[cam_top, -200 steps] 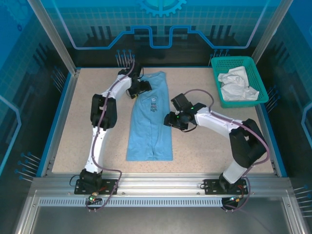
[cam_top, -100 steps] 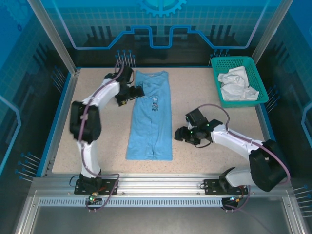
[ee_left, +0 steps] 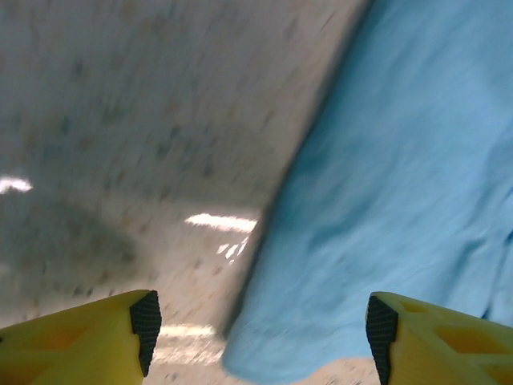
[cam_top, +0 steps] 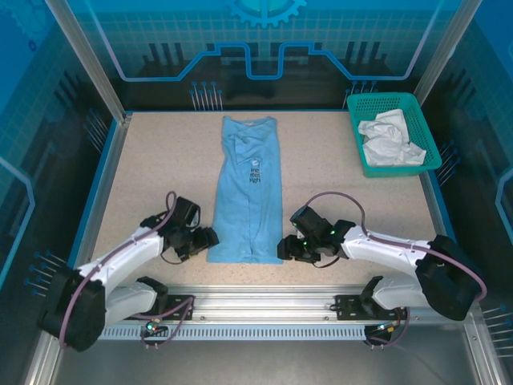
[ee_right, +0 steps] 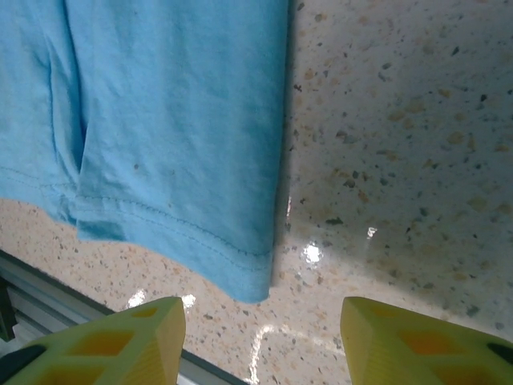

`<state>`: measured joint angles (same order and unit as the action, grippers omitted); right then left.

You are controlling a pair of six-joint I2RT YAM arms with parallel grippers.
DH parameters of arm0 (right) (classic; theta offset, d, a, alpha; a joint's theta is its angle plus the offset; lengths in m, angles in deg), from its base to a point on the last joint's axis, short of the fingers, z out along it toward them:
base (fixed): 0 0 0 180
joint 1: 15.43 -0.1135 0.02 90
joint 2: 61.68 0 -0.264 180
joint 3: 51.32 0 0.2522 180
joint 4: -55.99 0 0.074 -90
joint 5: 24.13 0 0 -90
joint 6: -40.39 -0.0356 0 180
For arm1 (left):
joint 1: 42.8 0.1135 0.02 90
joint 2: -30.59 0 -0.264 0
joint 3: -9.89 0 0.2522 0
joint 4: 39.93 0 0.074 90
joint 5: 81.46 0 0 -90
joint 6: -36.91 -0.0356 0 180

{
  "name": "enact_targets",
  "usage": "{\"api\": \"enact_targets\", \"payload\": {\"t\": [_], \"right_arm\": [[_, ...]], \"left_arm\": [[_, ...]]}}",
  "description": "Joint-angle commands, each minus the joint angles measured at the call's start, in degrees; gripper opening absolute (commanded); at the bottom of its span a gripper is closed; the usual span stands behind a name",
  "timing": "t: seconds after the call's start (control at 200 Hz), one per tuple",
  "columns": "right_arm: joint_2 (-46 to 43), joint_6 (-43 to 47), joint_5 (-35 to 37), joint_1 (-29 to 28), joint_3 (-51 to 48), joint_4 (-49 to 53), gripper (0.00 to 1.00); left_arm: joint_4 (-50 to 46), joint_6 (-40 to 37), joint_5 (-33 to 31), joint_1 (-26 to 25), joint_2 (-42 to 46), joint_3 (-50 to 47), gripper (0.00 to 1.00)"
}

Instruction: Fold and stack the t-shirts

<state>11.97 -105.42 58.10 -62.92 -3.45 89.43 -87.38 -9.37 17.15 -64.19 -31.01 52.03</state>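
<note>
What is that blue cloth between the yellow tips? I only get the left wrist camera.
Observer: A light blue t-shirt, folded into a long narrow strip on the table; you see its near left corner.
Operator: Is the other arm busy?
Observer: The right gripper is open at the near right corner of the hem.
Operator: Any more shirts?
Observer: A white t-shirt lies crumpled in a teal basket at the far right.

teal mesh basket (cam_top: 385,103): far-right corner | speckled tabletop (cam_top: 337,160) | metal rail (cam_top: 264,301): near edge
</note>
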Motion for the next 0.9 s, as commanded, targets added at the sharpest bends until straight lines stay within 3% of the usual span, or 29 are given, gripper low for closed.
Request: {"api": "enact_targets", "payload": {"t": [0.0, 0.22, 0.59, 0.805, 0.895], "right_arm": [[2.9, -2.4, 2.2, -1.0, 0.6, -1.5, 0.54], [8.1, -3.2, 1.1, -2.6, 2.5, -3.8, 0.47], [9.0, -4.2, 2.8, -6.3, 3.4, -4.2, 0.47], [9.8, -4.4, 4.9, -6.4, 4.2, -2.1, 0.38], [9.7, -4.6, 5.3, -6.0, 3.7, -2.6, 0.25]], "left_arm": [[4.5, 4.1, 5.1, -0.5, 3.3, -2.5, 0.68], [4.5, 3.7, 7.6, -0.7, 1.8, -2.3, 0.61], [4.0, 2.6, 3.8, -2.9, 1.4, -3.9, 0.53], [7.9, 2.4, 4.8, -3.6, -1.7, -3.8, 0.37], [8.8, 2.3, 5.2, -3.6, -3.1, -3.3, 0.19]]}}
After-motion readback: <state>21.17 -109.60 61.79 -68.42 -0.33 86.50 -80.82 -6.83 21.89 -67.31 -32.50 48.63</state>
